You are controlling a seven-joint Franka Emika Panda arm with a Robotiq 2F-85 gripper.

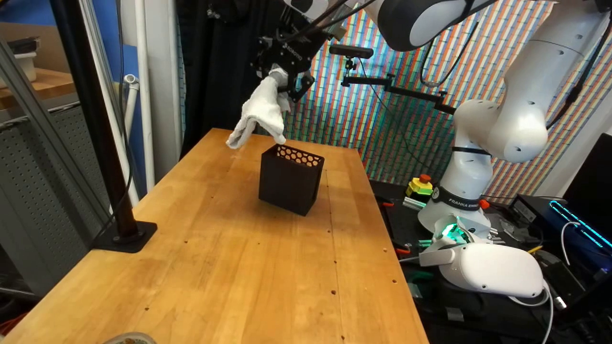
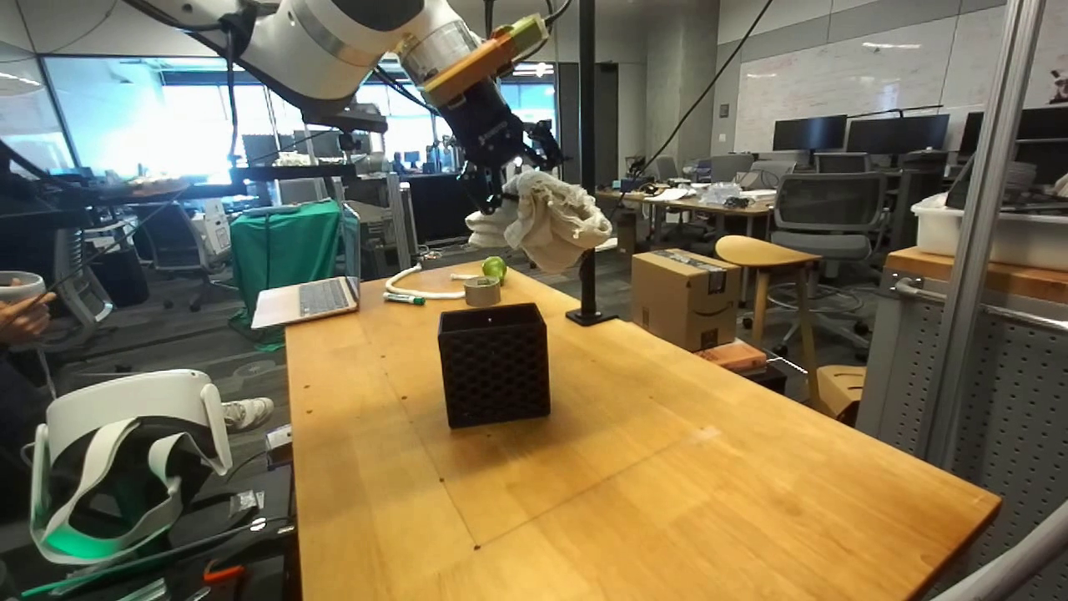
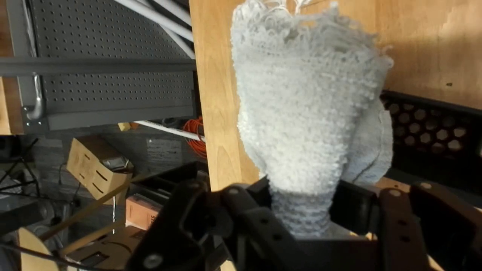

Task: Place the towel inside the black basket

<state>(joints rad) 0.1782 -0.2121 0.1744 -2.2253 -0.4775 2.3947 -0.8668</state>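
Fingers (image 3: 354,207): clenched on the towel (image 3: 301,109) — one to each side of a bunched fold — and angled downward above the wooden surface (image 1: 229,267).
Towel: cream-white and nubby, held aloft outside the black basket (image 1: 289,184), its loose cloth spreading and drooping from the fingers; the wrist view shows a frayed edge at the end away from them.
Black basket: upright on the surface, below the fingers and off to one side, mouth up, honeycomb holes near its rim; in the wrist view, above and to the right of them. In an exterior view, the towel (image 2: 557,224) hangs apart from the rim.
Robot arm (image 1: 430,26): white and black, reaching in from above the fingers, its base below and to their right in an exterior view.
Black post (image 2: 587,133): to the right of the fingers in an exterior view, its base plate on the surface.
Tape roll (image 2: 482,293): on the surface, lower than the fingers in an exterior view, with a round green object (image 2: 494,268) just behind and a green-and-white marker (image 2: 404,298) to the left.
Laptop (image 2: 292,309): keyboard showing, below and to the left of the fingers in an exterior view.
White headset (image 1: 497,270): well below and to the right of the fingers in an exterior view.
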